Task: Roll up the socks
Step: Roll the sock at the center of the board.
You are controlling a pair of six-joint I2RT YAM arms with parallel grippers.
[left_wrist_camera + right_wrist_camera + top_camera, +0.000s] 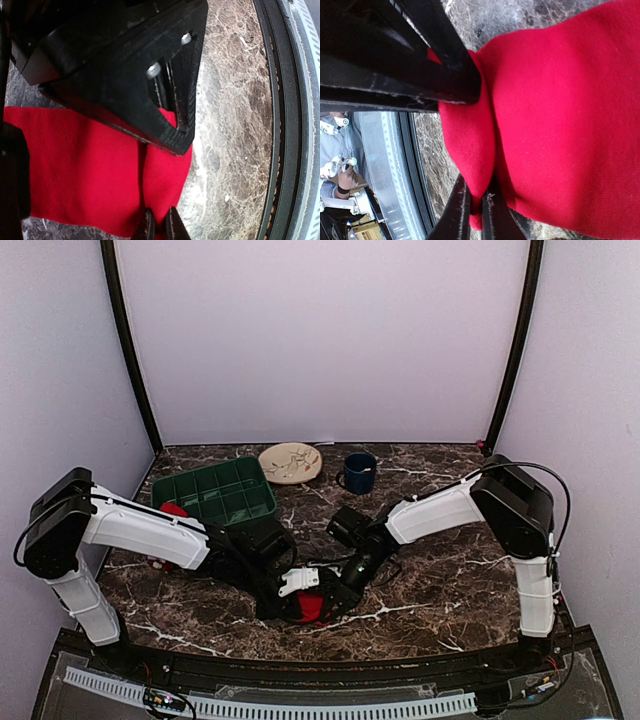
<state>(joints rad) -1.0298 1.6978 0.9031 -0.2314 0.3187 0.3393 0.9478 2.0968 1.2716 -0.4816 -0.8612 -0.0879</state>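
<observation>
Two pinches: left gripper (159, 227) and right gripper (476, 210) both nip the floppy red fabric sock (312, 608). Crowding risks collision, slipped cloth.

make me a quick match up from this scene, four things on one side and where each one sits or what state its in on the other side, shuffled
Things:
1. front sock
2. mug
3. plate
4. crate

Places or states:
a. back row, between crate and mug
b. back left, split into compartments
c. pinched by the left gripper and the right gripper
d. back row, just right of the plate

Pairs: 1-c, 2-d, 3-a, 4-b
</observation>
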